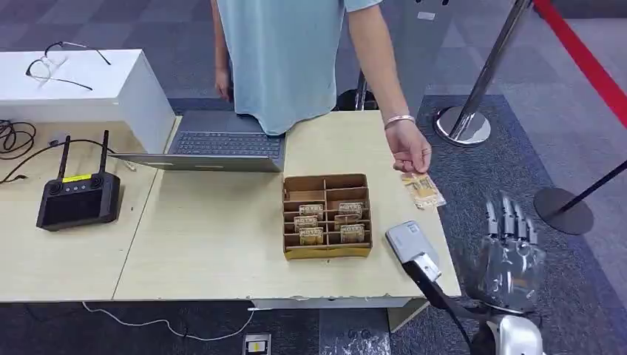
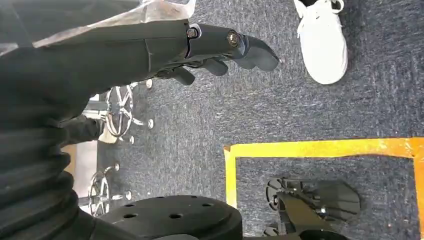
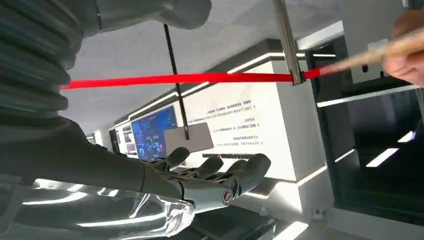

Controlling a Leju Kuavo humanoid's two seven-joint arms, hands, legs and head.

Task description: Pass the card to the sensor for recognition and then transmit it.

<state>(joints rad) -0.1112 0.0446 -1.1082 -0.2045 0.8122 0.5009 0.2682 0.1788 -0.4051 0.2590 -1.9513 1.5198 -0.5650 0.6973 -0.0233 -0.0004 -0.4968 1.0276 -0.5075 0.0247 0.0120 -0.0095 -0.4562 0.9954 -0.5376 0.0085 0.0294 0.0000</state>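
The right hand (image 1: pixel 510 255) was raised off the table's (image 1: pixel 207 244) corner, fingers spread, holding nothing. At its 9 o'clock sat the sensor (image 1: pixel 411 242). At 11 o'clock, a person's hand (image 1: pixel 409 151) pinched the card (image 1: pixel 422 189). The left hand (image 2: pixel 215 50) hung over carpet, fingers loosely curled, holding nothing.

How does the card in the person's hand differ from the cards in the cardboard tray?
The card in the person's hand is near the table's right edge, held and single. The cards in the tray sit in its compartments, several together, untouched. All look the same tan colour and similar in size.
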